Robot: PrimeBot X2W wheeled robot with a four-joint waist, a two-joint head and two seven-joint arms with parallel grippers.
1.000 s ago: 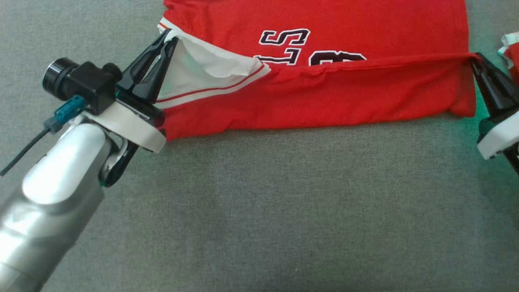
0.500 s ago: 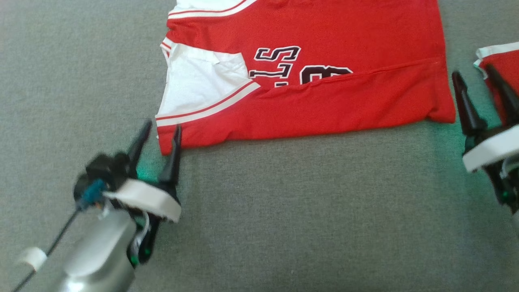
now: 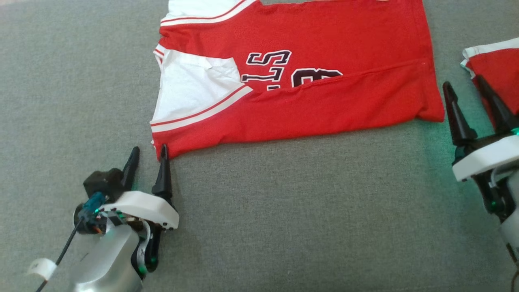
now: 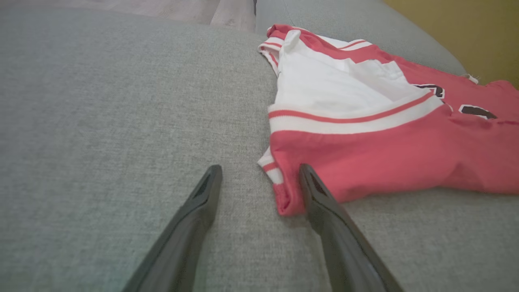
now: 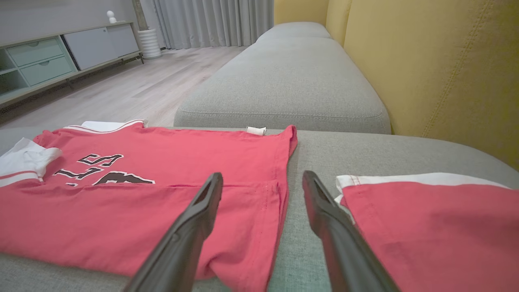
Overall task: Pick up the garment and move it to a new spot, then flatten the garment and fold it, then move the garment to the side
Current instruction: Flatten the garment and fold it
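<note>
Your red jersey (image 3: 292,81) lies spread on the grey sofa seat (image 3: 284,227), lettering up, white sleeve to your left and hem to your right. Its near long edge is turned over onto the body and covers the bottom of the lettering, so the first lengthwise fold looks done and lies fairly smooth, with a slight ripple along the crease. By my reading, what is left is the far-side fold, the crosswise folds, and the move to the side.

Both hands are empty. The left gripper (image 3: 149,149) has its fingers spread, one fingertip just beside the jersey's near left corner and the other over bare fabric. The right gripper (image 3: 463,83) is also spread wide and sits just off the hem, in the gap between the jersey and a second red garment (image 3: 498,69).

That gap is your tight spot: the second garment lies close on the right, with the yellow backrest (image 5: 425,81) beyond it. In front of the jersey and to its left, the seat is bare and gives you plenty of room. On the far side, the jersey's edge reaches close to the seam with the next cushion (image 5: 284,81), so fold towards yourself, not away.
</note>
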